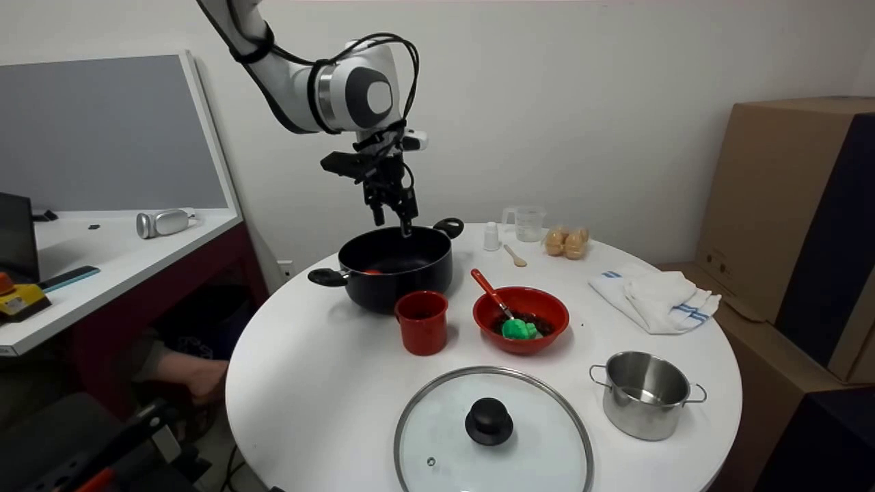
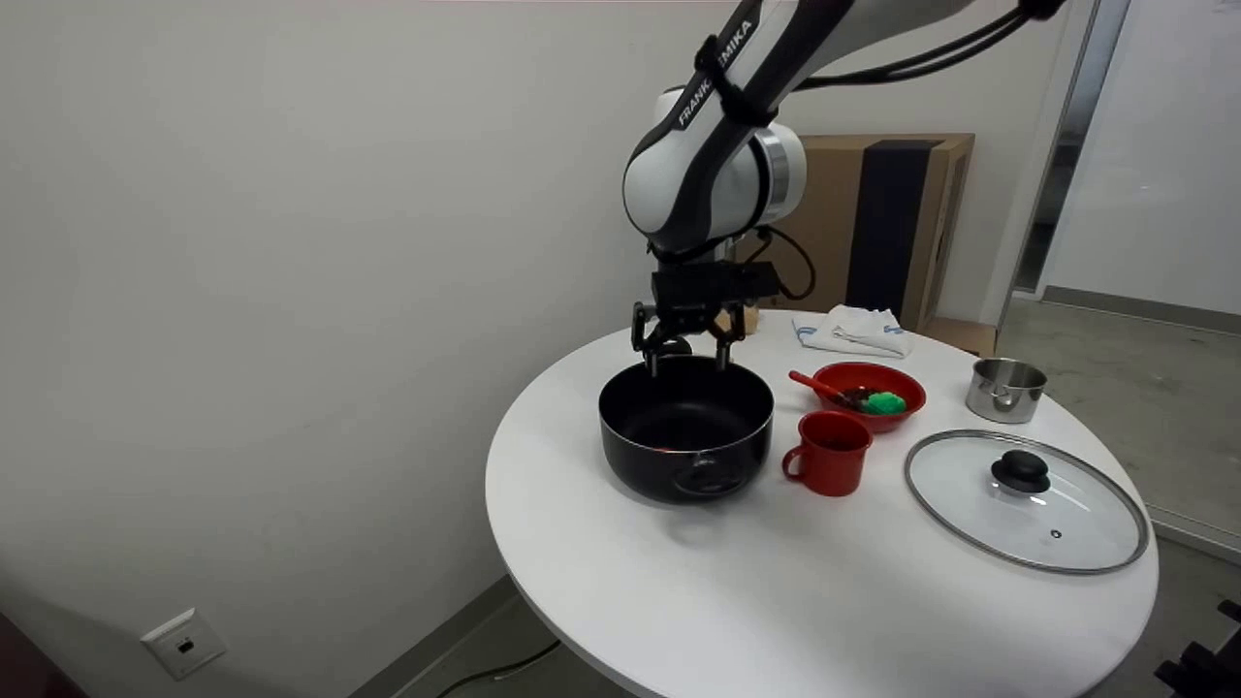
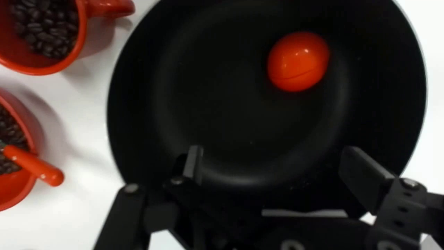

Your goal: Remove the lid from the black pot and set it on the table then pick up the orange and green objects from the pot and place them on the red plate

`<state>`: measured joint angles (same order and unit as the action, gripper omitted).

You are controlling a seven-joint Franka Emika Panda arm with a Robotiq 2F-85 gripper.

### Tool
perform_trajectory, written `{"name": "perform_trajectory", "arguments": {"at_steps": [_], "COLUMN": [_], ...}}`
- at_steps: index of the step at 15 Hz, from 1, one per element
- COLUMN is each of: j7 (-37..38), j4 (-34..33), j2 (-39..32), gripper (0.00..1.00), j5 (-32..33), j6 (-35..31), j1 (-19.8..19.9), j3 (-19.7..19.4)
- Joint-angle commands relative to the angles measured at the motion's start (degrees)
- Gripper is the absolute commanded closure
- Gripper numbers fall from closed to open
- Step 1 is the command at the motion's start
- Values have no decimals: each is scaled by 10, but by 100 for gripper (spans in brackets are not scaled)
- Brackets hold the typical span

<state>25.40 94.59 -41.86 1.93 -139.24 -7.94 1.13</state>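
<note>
Holds the claw (image 2: 687, 364) spread wide over the far part of the pot (image 1: 400, 290), with nothing between the jaws; probably pointed downward like this to enter the broad opening without hitting the wall. Cannot tell whether just above the rim or a little below it with the jaw ends. Find the orange piece (image 3: 298, 61) on the floor of the pot, toward its near side and apart from the claw; in judgement, needs a nearer position before any grasp. See the lid (image 1: 493, 459) flat on the table (image 1: 321, 396), with knob (image 1: 489, 418) up, on the near side in an exterior view; likely placed there to leave the pot open. See also the green piece (image 2: 884, 404) in the bowl (image 1: 523, 347), to the right of the pot, on dark beans (image 3: 12, 126), at the lower end of the spoon (image 1: 487, 287); judging from this, only the orange piece left to bring there. As for materials: smooth, glossy, egg-shaped shell on the orange piece, with a thin seam, perhaps plastic and easy to roll; dull black coating in the pot; clear glass inside a metal ring for the lid; hard, grainy filling also in the mug (image 1: 422, 335), just beside the pot.
</note>
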Motion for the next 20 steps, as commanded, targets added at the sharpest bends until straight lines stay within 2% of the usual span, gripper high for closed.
{"name": "perform_trajectory", "arguments": {"at_steps": [1,7,13,20], "j7": [-61,-77,-87,-66], "j4": [-79,-153,-194,-230], "j2": [-69,-142,-172,-197], "gripper": [0,0,0,0], "j5": [-31,-29,-24,-20], "j6": [49,79,81,145], "j1": [7,-6,-32,-50], "j3": [10,7,15,3]}}
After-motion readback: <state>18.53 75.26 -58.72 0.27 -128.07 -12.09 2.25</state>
